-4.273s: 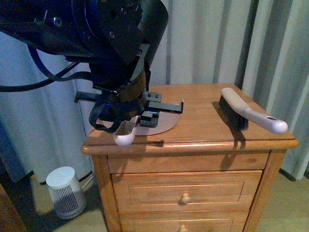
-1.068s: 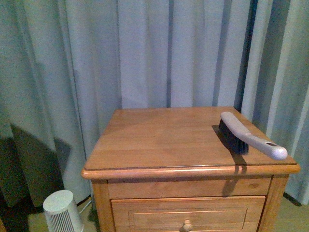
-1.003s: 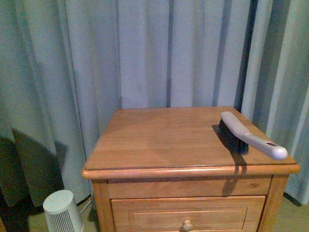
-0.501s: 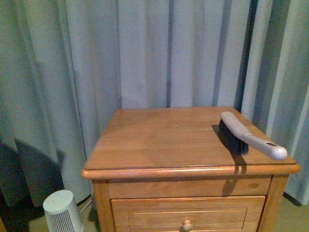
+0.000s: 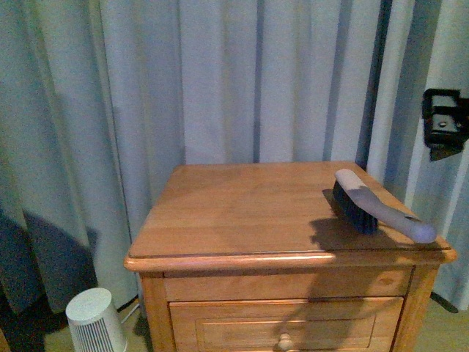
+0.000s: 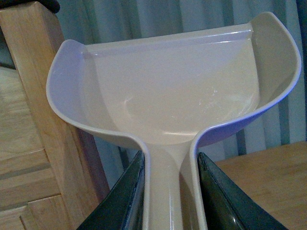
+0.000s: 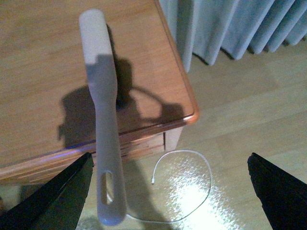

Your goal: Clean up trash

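Your left gripper (image 6: pixel 170 191) is clamped on the handle of the beige dustpan (image 6: pixel 172 86), pan mouth pointing away from it. On the nightstand (image 5: pixel 242 213) the brush (image 5: pixel 366 202) runs toward the front right corner, its handle overhanging. Your right gripper (image 7: pixel 169 160) is spread wide above the brush. You cannot tell where the trash lies.

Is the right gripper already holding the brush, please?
No, the right gripper is open above the brush, which lies untouched on the nightstand.
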{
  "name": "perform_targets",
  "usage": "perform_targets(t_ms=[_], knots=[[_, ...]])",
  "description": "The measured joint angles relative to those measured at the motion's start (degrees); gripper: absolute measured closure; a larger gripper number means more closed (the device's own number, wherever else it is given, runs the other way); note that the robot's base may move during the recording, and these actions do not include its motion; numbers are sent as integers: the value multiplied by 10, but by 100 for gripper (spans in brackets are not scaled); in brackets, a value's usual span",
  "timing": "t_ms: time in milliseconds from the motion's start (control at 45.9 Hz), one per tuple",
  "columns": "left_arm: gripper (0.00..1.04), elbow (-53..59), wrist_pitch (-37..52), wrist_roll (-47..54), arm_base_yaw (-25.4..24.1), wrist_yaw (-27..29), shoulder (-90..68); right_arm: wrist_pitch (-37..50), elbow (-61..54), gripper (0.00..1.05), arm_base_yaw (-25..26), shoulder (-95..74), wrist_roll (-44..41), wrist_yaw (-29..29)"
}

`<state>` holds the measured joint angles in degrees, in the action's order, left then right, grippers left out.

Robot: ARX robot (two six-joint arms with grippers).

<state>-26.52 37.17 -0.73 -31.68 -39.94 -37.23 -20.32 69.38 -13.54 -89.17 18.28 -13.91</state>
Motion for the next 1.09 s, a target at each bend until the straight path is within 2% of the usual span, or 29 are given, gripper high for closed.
perform_targets(t_ms=[349, 698, 1090], knots=[[76, 0, 0, 0, 0, 0, 0, -7, 74, 7, -5, -134, 64, 18], [76, 0, 0, 0, 0, 0, 0, 7, 82, 7, -27, -172, 85, 33], [76, 0, 0, 0, 0, 0, 0, 18, 82, 7, -27, -198, 94, 33]])
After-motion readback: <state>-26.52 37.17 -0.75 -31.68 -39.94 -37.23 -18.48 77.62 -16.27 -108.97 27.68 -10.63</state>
